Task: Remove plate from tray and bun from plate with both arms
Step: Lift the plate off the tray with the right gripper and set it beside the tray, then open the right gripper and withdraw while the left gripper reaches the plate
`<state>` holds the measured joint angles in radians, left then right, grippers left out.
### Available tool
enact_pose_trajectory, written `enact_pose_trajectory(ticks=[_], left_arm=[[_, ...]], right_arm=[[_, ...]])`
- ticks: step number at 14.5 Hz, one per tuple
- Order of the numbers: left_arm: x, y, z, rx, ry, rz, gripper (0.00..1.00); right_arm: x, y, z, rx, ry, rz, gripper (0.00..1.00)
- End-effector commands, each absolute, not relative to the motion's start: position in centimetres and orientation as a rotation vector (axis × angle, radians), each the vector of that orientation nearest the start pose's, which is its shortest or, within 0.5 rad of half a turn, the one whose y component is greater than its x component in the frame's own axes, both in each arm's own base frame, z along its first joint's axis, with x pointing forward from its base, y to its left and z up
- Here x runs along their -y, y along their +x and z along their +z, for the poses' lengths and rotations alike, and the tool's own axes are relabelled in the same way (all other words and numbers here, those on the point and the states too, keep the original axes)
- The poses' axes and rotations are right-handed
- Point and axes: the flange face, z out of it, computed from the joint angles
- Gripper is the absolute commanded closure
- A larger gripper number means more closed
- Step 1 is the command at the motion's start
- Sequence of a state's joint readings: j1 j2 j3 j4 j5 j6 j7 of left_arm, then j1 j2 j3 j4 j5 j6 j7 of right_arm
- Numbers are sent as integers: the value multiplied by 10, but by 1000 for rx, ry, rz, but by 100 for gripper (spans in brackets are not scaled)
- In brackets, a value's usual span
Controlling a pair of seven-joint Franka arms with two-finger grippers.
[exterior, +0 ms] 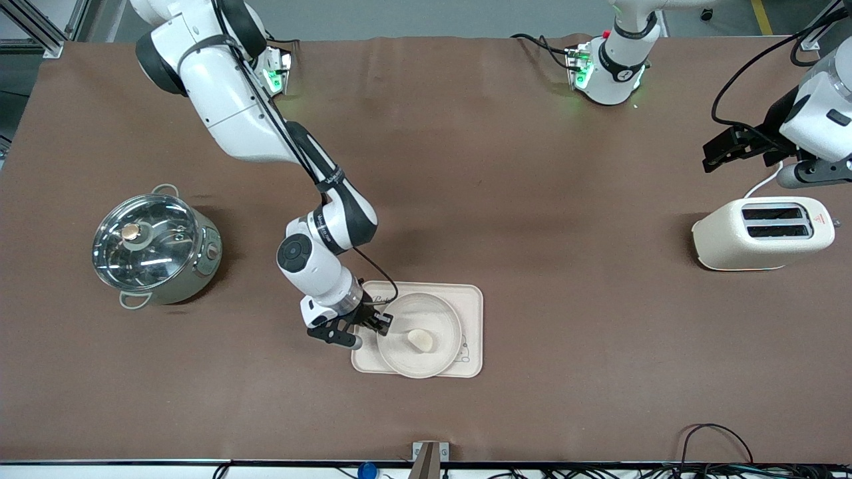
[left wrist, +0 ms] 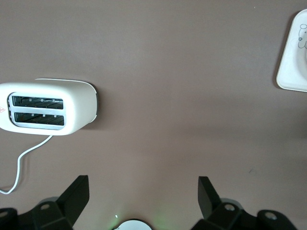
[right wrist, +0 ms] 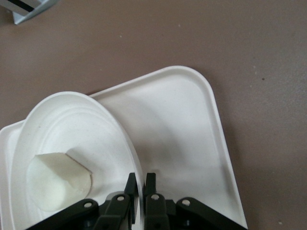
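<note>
The round cream plate (exterior: 419, 334) rests on the rectangular cream tray (exterior: 470, 313), with the pale bun (exterior: 421, 340) lying in it. My right gripper (exterior: 381, 324) is shut on the plate's rim at the side toward the right arm's end. In the right wrist view the plate's rim (right wrist: 125, 143) runs between the two fingers of the right gripper (right wrist: 140, 183), and the bun (right wrist: 58, 180) sits inside the plate. My left gripper (exterior: 722, 154) is open and empty, up in the air over the table near the toaster; in its wrist view the left gripper (left wrist: 144, 191) has its jaws wide apart.
A cream toaster (exterior: 763, 232) stands at the left arm's end; it also shows in the left wrist view (left wrist: 45, 106). A steel pot with a glass lid (exterior: 154, 245) stands at the right arm's end. A corner of the tray (left wrist: 293, 52) shows in the left wrist view.
</note>
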<state>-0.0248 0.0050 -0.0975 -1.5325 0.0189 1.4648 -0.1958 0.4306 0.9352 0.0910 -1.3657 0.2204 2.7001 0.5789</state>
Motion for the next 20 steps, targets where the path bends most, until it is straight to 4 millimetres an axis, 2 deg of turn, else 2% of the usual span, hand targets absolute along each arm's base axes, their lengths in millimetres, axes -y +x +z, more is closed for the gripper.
enact_pose_trajectory(ticks=[1,3,6,8,11,13,14,15,16,17,18,20], left_arm=[[65,541,638,95,-3092,99,0],[65,544,636,88,-3097,100,0],[70,544,640,98,-3110,89,0],[77,544,639,91,-3111,91,0],[80,544,634,81,-3110,101,0],[88,549,626,62,-3111,105,0],[93,550,624,47,-3111,110,0],[94,550,623,45,-3111,113,0],[94,550,623,45,-3111,113,0],[95,551,621,38,-3109,117,0],[100,550,622,24,-3107,111,0],[105,556,614,14,-3108,111,0]], right_arm=[[-358,632,219,-346,-2706,-318,100],[-362,587,224,-320,-2697,-305,100],[-354,513,235,-292,-2685,-315,100],[-350,477,231,-266,-2689,-326,100],[-343,446,210,-256,-2663,-402,100],[-341,428,197,-250,-2676,-374,100],[-343,425,196,-255,-2676,-364,96],[-343,425,196,-258,-2676,-364,67],[-343,425,195,-258,-2676,-363,32],[-343,425,196,-268,-2673,-363,12],[-344,426,198,-312,-2663,-355,0],[-352,436,211,-418,-2615,-351,0]])
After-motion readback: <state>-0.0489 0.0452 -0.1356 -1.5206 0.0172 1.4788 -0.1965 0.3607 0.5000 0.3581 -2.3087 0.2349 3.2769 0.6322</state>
